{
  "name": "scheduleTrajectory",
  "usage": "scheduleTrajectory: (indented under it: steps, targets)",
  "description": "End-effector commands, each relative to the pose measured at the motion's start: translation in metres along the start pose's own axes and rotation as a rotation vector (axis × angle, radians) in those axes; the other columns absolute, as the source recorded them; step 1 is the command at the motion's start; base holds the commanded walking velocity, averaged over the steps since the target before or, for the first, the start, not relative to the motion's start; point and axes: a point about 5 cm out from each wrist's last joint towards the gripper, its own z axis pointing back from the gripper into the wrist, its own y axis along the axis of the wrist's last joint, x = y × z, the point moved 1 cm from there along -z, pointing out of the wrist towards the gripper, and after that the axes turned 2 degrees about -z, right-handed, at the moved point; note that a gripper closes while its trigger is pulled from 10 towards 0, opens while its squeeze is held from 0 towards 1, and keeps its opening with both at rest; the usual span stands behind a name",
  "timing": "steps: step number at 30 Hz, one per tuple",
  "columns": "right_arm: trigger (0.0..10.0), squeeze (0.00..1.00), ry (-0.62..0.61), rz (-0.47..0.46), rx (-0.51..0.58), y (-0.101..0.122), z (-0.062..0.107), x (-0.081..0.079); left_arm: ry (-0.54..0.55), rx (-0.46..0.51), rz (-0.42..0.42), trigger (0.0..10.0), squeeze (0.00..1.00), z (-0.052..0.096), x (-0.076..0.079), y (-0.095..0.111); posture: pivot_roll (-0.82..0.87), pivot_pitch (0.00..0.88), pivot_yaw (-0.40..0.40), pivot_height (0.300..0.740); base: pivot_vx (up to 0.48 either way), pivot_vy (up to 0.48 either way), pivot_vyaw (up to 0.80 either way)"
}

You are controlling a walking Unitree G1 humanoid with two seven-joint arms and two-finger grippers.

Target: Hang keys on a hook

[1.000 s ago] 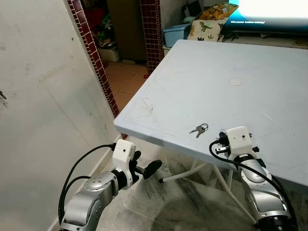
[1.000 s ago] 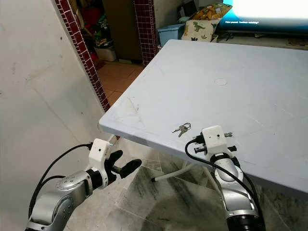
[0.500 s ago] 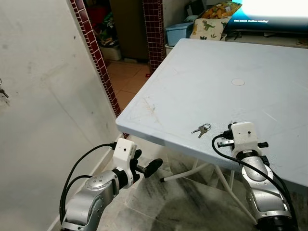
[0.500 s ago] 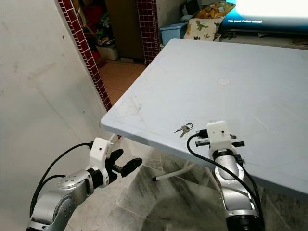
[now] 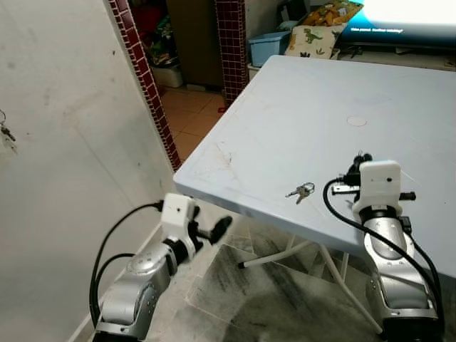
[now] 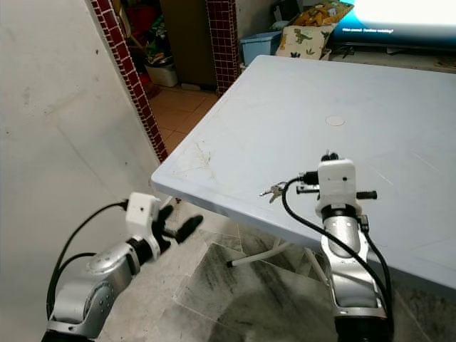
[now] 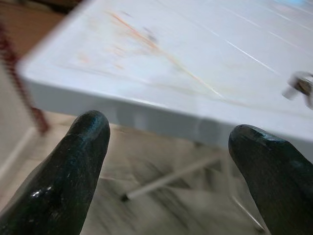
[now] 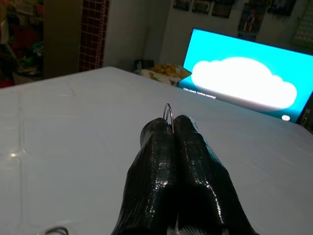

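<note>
A small bunch of silver keys (image 5: 300,191) lies on the pale blue table (image 5: 299,114) near its front edge, and appears blurred in the left wrist view (image 7: 301,85). My right gripper (image 8: 168,128) is shut and held well above the table, right of the keys and apart from them. A thin wire loop pokes up between its fingertips. Its white wrist box (image 5: 377,182) hides most of the fingers. My left gripper (image 7: 166,142) is open and empty, below and in front of the table's corner (image 5: 210,229). A small hook with something hanging (image 5: 6,132) sits on the white wall at far left.
The white wall (image 5: 64,164) runs along my left, ending in a red-tiled pillar (image 5: 146,78). Metal table legs (image 5: 285,253) cross the marble floor under the table. A lit screen (image 5: 406,14), a blue bin (image 5: 265,48) and a dinosaur cushion (image 5: 310,39) stand behind the table.
My right wrist has risen from the table's front edge to above the tabletop, right of the keys. My left gripper has lifted toward the table's corner. The keys have not moved.
</note>
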Motion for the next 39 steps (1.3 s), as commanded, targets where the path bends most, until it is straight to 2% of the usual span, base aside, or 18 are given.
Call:
scheduleTrajectory:
  steps: [1,7,14,25,31,35,37,39]
  targets:
    - [10.0,0.0,0.009,-0.006,0.021,0.009,-0.001,-0.007,0.07,0.015,-0.019,10.0,0.0,0.001,-0.012,0.002,-0.08,0.0,0.139,0.74,0.0,0.0,0.0]
    - [10.0,0.0,-0.004,-0.018,0.014,0.012,-0.001,-0.009,0.172,0.048,-0.032,10.0,0.0,-0.001,-0.023,0.007,-0.08,0.0,0.138,0.74,0.0,0.0,0.0]
    - [10.0,0.0,0.013,0.005,0.014,0.013,0.001,-0.011,0.192,0.057,-0.038,10.0,0.0,-0.002,-0.024,0.006,-0.08,0.0,0.136,0.74,0.0,0.0,0.0]
    - [10.0,0.0,0.019,0.003,0.002,0.012,0.002,-0.014,0.211,0.055,-0.042,10.0,0.0,-0.003,-0.024,0.004,-0.08,0.0,0.14,0.74,0.0,0.0,0.78]
    - [10.0,0.0,0.027,-0.015,-0.001,0.012,0.001,-0.016,0.232,0.02,-0.04,10.0,0.0,-0.004,-0.025,0.004,-0.08,0.0,0.136,0.74,0.0,0.0,0.8]
    - [10.0,0.0,0.044,-0.023,0.005,0.014,0.0,-0.022,0.215,0.023,0.026,10.0,0.0,-0.004,-0.027,0.004,-0.08,0.0,0.136,0.74,0.0,0.0,0.8]
    - [10.0,0.0,0.047,-0.025,0.006,0.015,0.0,-0.022,0.226,0.028,-0.003,10.0,0.0,-0.003,-0.029,0.004,-0.07,0.0,0.135,0.74,0.0,0.0,0.8]
    - [10.0,0.0,0.048,-0.026,0.005,0.015,-0.001,-0.023,0.231,0.021,0.004,10.0,0.0,-0.003,-0.029,0.002,-0.07,0.0,0.135,0.74,0.0,0.0,0.8]
